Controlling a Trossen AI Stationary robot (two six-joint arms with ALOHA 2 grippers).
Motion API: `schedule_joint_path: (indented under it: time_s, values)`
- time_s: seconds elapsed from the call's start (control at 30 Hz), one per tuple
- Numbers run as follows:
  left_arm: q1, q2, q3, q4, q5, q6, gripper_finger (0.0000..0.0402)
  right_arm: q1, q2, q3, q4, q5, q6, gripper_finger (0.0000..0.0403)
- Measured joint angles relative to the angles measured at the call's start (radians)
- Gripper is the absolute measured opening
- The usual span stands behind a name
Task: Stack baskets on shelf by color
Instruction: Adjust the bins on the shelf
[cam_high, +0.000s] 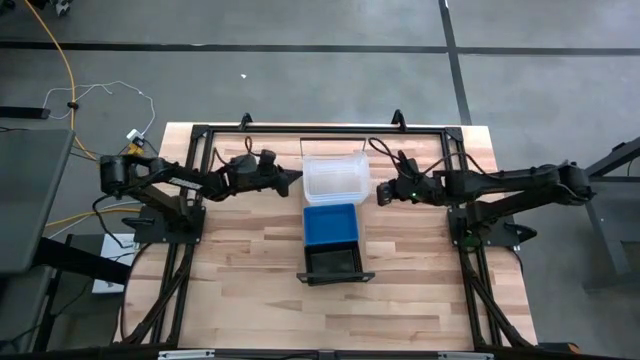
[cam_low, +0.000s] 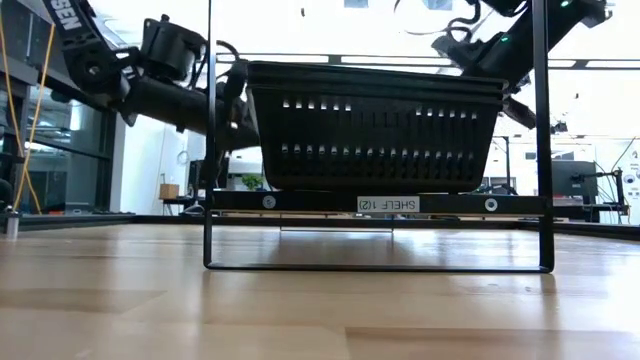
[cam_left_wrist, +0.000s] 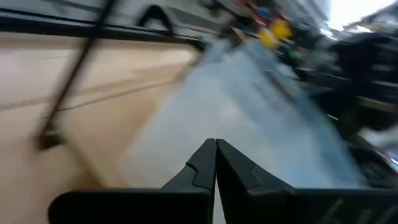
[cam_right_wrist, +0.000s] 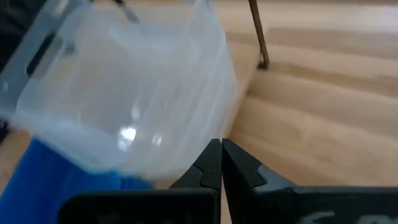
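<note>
Three baskets stand in a row on the shelf, a narrow board in a thin dark frame: the clear basket at the far end, the blue basket in the middle, and the black perforated basket nearest. My left gripper is shut, with its tip at the clear basket's left wall. My right gripper is shut too and sits just off the clear basket's right near corner, beside the blue basket. My left gripper's shut fingertips point level from the table's left at the clear basket's left wall; the blurred view does not let me tell whether they touch it. My right gripper stands a small gap off the basket's right side and touches nothing that I can see.
A dark tube frame runs along the table's far edge and down both sides by the arm bases. In the low view the shelf is raised on thin dark legs. Bare wood lies on both sides of the shelf.
</note>
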Motion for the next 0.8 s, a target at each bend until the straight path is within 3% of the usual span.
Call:
schedule_joint_path:
  time_s: [0.17, 0.27, 0.43, 0.63, 0.8]
  values:
    - [-0.003, -0.112, 0.0, -0.107, 0.301, 0.027, 0.0, 0.039, -0.046, 0.003, -0.1, -0.135, 0.0, 0.0]
    - [-0.061, -0.176, 0.0, -0.253, 0.384, 0.032, 0.0, 0.083, -0.045, 0.003, -0.134, -0.161, 0.014, 0.0]
    - [-0.208, -0.253, 0.0, -0.482, 0.261, 0.044, 0.0, 0.137, -0.043, 0.003, -0.144, -0.107, 0.067, 0.0]
    - [-0.381, -0.252, 0.0, -0.485, 0.126, -0.004, 0.0, 0.143, -0.026, 0.003, -0.142, -0.111, 0.089, 0.0]
    - [-0.463, -0.189, 0.0, -0.465, 0.007, -0.066, 0.0, 0.143, 0.025, 0.003, -0.128, -0.11, 0.088, 0.0]
